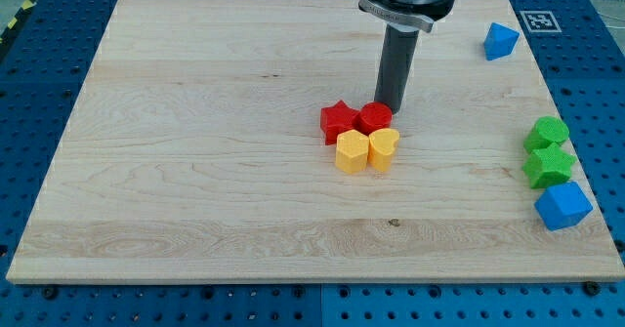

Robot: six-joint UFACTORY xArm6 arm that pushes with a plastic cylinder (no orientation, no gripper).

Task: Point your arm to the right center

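The rod comes down near the middle of the board point(195, 200), and my tip point(390, 108) sits just behind the red round block point(375, 117), apparently touching it. It has no jaws and holds nothing. Beside that block sit a red star point(338, 121), a yellow hexagon point(352, 152) and a yellow heart point(384, 147). The right edge's middle, by two green blocks point(547, 149), is well apart.

Wooden board point(195, 171) on blue perforated table point(39, 73). Mid-board cluster, touching: red star point(338, 121), red cylinder point(374, 118), yellow hexagon block point(352, 152), yellow heart point(384, 147). View's right edge: two green blocks point(548, 132) point(548, 165), blue cube point(562, 206). Top right: blue block point(500, 41), marker tag point(537, 20).
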